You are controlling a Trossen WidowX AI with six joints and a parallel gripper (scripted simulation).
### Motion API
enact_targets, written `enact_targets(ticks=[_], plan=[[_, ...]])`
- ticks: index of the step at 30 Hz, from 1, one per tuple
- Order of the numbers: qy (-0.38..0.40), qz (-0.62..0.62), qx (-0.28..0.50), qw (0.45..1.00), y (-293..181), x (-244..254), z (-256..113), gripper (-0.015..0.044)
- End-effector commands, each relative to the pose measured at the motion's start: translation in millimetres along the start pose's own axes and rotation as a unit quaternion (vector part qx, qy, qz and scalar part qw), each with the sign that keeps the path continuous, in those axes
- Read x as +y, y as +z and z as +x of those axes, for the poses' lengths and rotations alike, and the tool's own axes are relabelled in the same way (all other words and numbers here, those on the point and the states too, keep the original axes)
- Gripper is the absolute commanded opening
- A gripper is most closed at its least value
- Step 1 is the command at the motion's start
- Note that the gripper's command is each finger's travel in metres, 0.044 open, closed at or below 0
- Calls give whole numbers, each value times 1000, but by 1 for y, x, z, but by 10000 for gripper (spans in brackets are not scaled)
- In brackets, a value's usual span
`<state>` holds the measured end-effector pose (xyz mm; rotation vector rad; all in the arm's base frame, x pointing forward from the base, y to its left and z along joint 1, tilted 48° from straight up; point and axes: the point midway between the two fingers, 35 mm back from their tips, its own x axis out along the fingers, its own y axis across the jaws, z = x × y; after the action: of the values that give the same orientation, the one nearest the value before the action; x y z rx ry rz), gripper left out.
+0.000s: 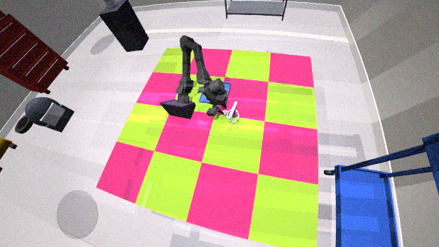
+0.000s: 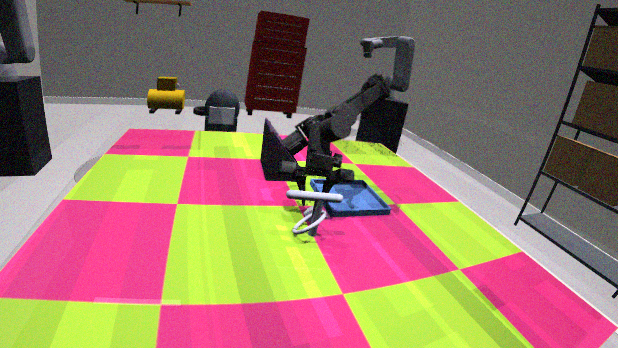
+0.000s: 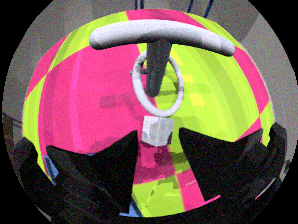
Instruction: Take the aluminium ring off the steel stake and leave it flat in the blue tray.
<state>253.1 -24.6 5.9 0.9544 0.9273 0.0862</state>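
The white ring (image 1: 232,122) (image 2: 300,232) (image 3: 181,92) encircles the stake's dark post (image 2: 315,222) (image 3: 158,65), low under the white cross-bar (image 1: 232,110) (image 3: 160,31). It looks tilted in the exterior view. Its pale block-like tab (image 3: 157,134) points toward my gripper in the wrist view. My gripper (image 1: 223,111) (image 2: 314,196) (image 3: 158,133) is open and empty, its fingers on either side of the line to the tab. The tab appears centred just past the fingertips; I cannot tell the exact gap. The blue tray (image 2: 387,212) (image 1: 229,85) lies behind the stake in the exterior view, partly hidden by the arm in the top view.
The cross-bar spans widely above the ring. The arm's dark wedge-shaped base (image 1: 179,109) (image 2: 272,155) stands beside the stake and tray on the pink and green checkered surface (image 1: 231,142). A blue trolley (image 1: 366,199) and a red cabinet (image 2: 277,65) stand farther off.
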Motion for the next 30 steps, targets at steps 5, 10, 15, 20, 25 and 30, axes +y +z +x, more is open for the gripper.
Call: enact_targets(ticks=[5,10,15,20,25,30], plan=[[-3,7,5,1000,-4,-2,14,200],[-2,7,5,1000,-5,-2,22,200],[-1,7,5,1000,-5,0,28,200],[-1,7,5,1000,-5,2,28,200],[-1,7,5,1000,-5,2,28,200],[-1,7,5,1000,-5,2,28,200]])
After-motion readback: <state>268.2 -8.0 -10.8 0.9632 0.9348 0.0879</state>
